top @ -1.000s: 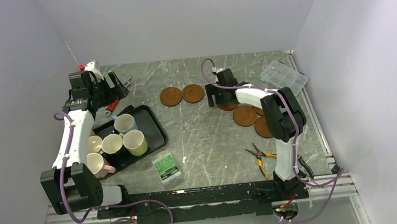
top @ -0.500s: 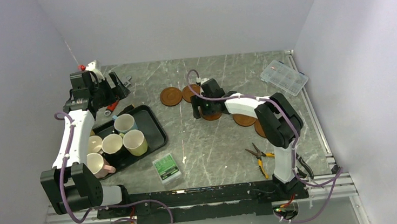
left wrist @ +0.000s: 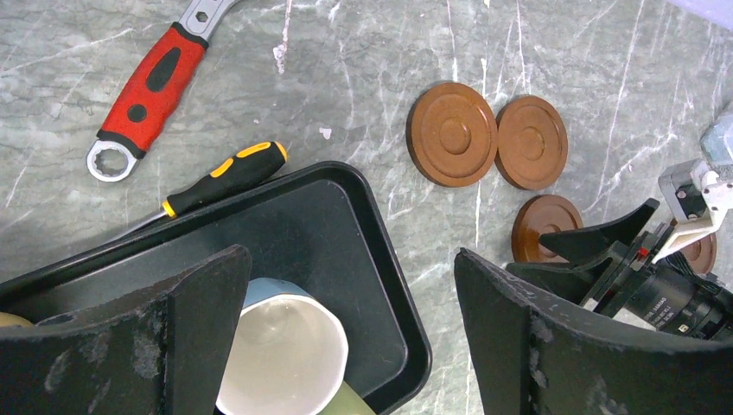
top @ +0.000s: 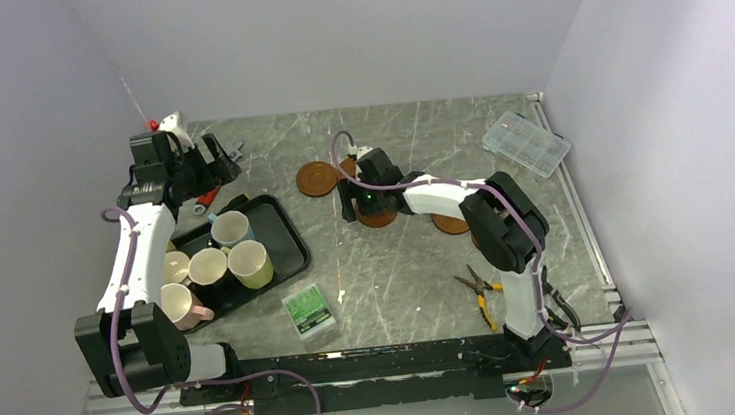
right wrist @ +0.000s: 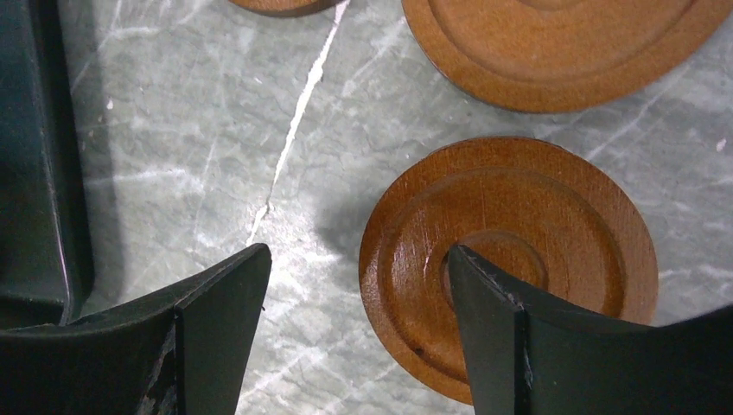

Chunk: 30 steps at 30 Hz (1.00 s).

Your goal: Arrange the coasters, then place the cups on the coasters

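Note:
Two reddish-brown coasters [top: 317, 179] [left wrist: 531, 143] lie side by side mid-table. A third coaster [right wrist: 510, 259] [top: 378, 218] lies just in front of them. My right gripper [right wrist: 356, 259] [top: 356, 200] is open and low over it; one fingertip [right wrist: 484, 285] rests on the disc's centre, the other stands over bare table to the left. Another coaster [top: 450, 224] shows by the right arm. Several cups stand on the black tray [top: 281, 237]: light blue [top: 232, 226], olive-yellow [top: 251, 264], pink [top: 179, 304]. My left gripper [left wrist: 353, 259] hovers open above the tray's far end.
A red wrench [left wrist: 151, 82] and a yellow-black screwdriver [left wrist: 226, 177] lie behind the tray. A green box [top: 309, 310] sits at the front, pliers [top: 481, 289] at the front right, a clear organiser box [top: 525, 141] at the back right.
My right gripper has swept left from the coasters on the right, and one coaster has slid along under it to just in front of the back pair. The left arm has not moved.

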Tool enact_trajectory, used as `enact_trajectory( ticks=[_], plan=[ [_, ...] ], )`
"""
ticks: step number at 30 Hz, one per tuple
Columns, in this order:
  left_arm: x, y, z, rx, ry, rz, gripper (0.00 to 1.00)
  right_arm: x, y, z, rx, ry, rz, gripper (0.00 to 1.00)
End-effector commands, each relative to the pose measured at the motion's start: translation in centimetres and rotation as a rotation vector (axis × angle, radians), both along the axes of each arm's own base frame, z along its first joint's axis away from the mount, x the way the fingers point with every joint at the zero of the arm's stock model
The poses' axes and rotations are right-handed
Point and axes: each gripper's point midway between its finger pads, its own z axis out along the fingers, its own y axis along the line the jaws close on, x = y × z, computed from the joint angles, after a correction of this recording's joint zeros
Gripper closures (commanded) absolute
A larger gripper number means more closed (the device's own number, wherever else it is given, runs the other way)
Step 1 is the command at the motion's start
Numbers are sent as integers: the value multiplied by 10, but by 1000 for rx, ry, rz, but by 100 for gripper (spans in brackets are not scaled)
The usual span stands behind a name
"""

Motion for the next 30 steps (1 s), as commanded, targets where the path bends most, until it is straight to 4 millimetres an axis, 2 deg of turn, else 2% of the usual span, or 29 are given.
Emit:
enact_trajectory(
  ticks=[1,7,9,11,14,16,18,24,27,30],
  plan=[
    [6,0,20,15,-56,-10,6,-3,15,-16,14,33,20,21],
    [6,0,21,16,-58,-11,6,2,19,-5,16,11,32,21],
    [6,-1,20,12,-57,-12,6,2,19,9,24,-5,38,19],
    [6,-2,21,7,-58,-14,6,-2,20,35,49,-30,64,13],
    [6,-3,22,3,-62,-19,6,-9,10,63,54,-70,56,8],
    [6,-3,22,4,-62,-19,6,-8,-11,72,9,-88,-12,6],
    [6,-3,22,3,-63,-19,6,-10,-33,71,-27,-71,-64,5],
    [6,-4,23,1,-66,-21,6,-11,-113,44,-93,-2,-247,4],
    [5,-4,23,1,-65,-22,6,-14,-146,32,-104,29,-322,4],
    [5,-5,22,0,-63,-24,6,-15,-170,25,-99,47,-377,4]
  ],
)
